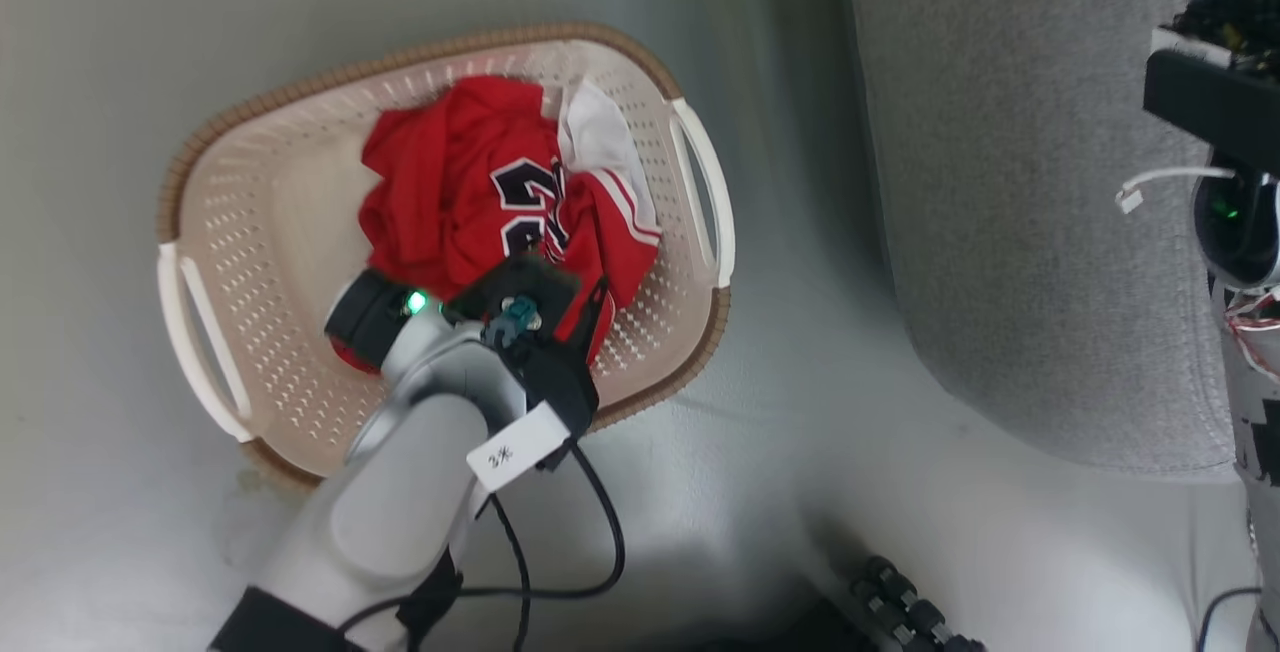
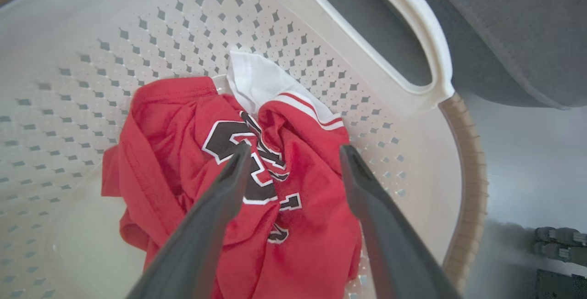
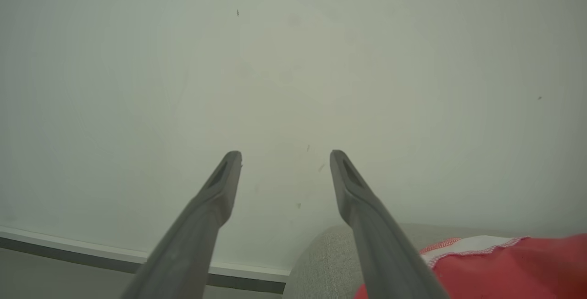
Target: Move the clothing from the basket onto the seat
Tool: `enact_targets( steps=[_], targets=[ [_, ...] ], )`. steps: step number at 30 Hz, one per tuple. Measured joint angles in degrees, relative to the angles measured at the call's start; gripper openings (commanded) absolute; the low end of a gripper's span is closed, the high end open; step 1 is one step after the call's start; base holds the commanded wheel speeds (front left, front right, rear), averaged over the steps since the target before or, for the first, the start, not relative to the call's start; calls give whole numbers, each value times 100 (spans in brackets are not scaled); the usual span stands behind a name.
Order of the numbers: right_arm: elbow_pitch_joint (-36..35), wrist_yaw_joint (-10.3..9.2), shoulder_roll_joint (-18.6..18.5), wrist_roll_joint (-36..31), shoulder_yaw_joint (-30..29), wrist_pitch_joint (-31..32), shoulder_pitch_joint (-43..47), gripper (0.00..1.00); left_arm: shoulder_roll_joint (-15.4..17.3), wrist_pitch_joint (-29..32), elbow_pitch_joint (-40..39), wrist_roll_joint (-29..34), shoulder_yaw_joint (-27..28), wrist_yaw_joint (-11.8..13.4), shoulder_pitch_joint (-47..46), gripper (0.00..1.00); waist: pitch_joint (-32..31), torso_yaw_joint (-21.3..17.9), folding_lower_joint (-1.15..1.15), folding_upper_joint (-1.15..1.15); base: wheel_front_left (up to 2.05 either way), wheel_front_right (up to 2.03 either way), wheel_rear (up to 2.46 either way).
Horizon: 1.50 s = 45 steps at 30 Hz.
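Two-finger left gripper [image 2: 294, 152] spread wide — clothing [image 2: 183, 120] dead ahead below the tips, mid basket [image 2: 467, 175], unpinched.

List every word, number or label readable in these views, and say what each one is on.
"2", followed by a second digit lost in a fold: the dark, white-edged number on the red jersey in the basket.
Handwritten mark, perhaps "3%", too unclear to be sure: on the white tag hanging from the left arm.
No other text can be read.
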Motion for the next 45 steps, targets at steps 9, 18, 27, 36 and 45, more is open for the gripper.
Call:
enact_targets(
  steps=[9, 18, 27, 36, 45],
  targets=[
    [174, 8, 125, -25, 77, -75, -259, 100, -2, -11, 320, 56, -69, -49, -347, 100, 578, -120, 0, 0, 0, 0, 0],
    [293, 42, 169, -46, 110, -151, -369, 100, -2, -79, 653, 56, -87, -90, -523, 100, 822, -263, -1, -1, 0, 0, 0],
    [371, 46, 257, -59, 167, -202, -478, 100, 1, -79, 1010, 198, -118, -41, -716, 58, 934, -396, 0, -1, 0, 0, 0],
    [620, 75, 289, -119, 178, -254, -478, 100, -1, -270, 1220, 212, -140, -41, -793, 0, 842, -415, -1, -1, 0, 0, 0],
    [1057, 149, 369, -171, 328, -288, -464, 100, -8, -726, 1278, 151, -109, -47, -794, 0, 568, -315, 0, -1, 0, 0, 0]
  ],
)
